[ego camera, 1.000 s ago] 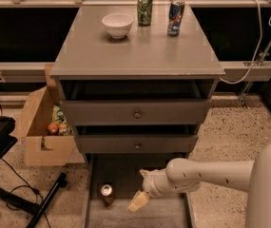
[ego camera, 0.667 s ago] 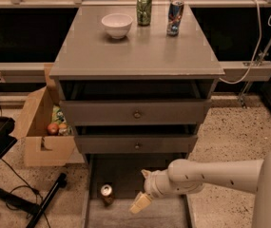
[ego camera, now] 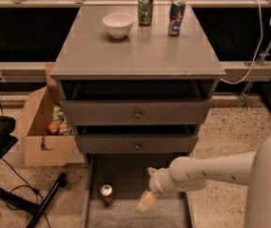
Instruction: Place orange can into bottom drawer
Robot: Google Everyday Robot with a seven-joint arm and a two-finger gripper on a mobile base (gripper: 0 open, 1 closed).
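The orange can (ego camera: 107, 193) stands upright on the floor of the bottom drawer (ego camera: 125, 175), near its left rail. The drawer is pulled out below the two upper drawers with knobs. My gripper (ego camera: 147, 201) is over the drawer, to the right of the can and apart from it, pointing down and left. It holds nothing that I can see.
A grey cabinet top (ego camera: 140, 51) carries a white bowl (ego camera: 118, 24), a green can (ego camera: 145, 9) and a blue-and-red can (ego camera: 176, 17). A cardboard box (ego camera: 42, 127) with items stands on the floor at the left. A black stand base (ego camera: 35, 208) lies at lower left.
The gripper has stayed near the same spot over the drawer, shifting only slightly. The can has not moved.
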